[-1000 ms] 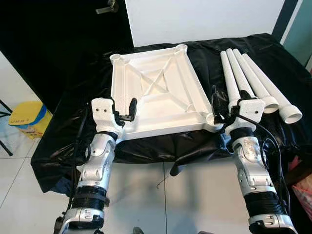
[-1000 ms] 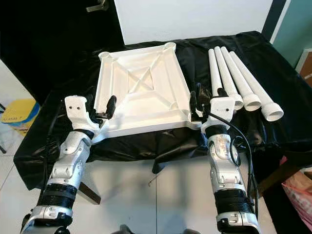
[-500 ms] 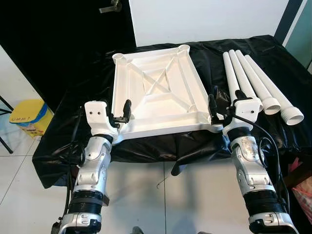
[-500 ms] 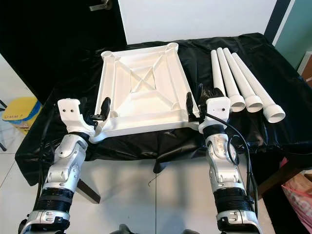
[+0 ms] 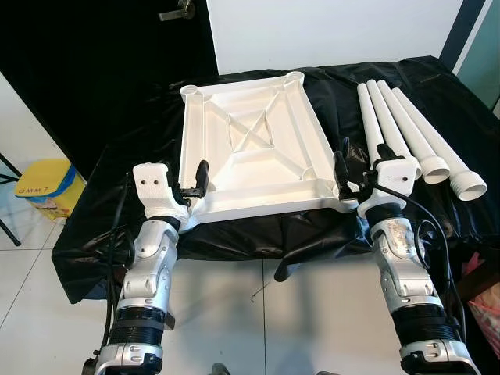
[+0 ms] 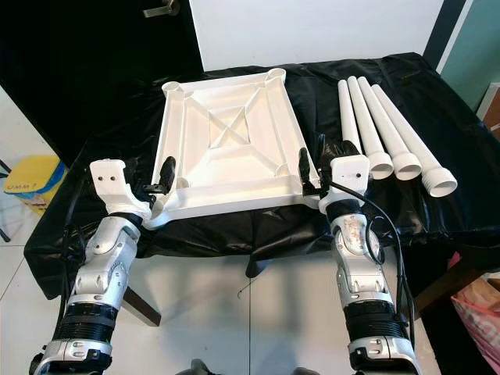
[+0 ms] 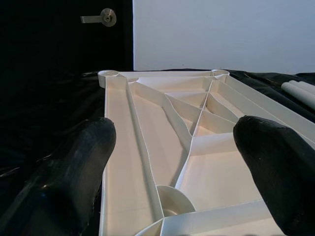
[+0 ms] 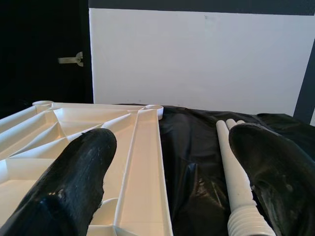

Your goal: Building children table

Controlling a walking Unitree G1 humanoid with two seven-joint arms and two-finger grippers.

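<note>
A white tabletop [image 5: 250,148] lies upside down, ribs up, on a table draped in black cloth [image 5: 351,86]. Several white tube legs [image 5: 406,129] lie side by side to its right. My left gripper [image 5: 191,186] stands open at the tabletop's near left corner; in the left wrist view its fingers [image 7: 64,172] straddle the corner socket [image 7: 172,201]. My right gripper [image 5: 349,173] is open at the near right corner. One of its fingers [image 8: 74,182] is over the tabletop's edge [image 8: 145,162], the other by a tube leg [image 8: 238,196]. Neither holds anything.
The cloth hangs over the table's front edge [image 5: 258,238] above white floor tiles. A yellow bin [image 5: 43,187] sits on the floor at the left. A dark door with a handle [image 5: 176,12] is behind, and a pink bag [image 5: 484,305] is at the lower right.
My left gripper has drawn back a little to the left, still at the tabletop's near left corner. The right gripper and the tube legs have stayed put.
</note>
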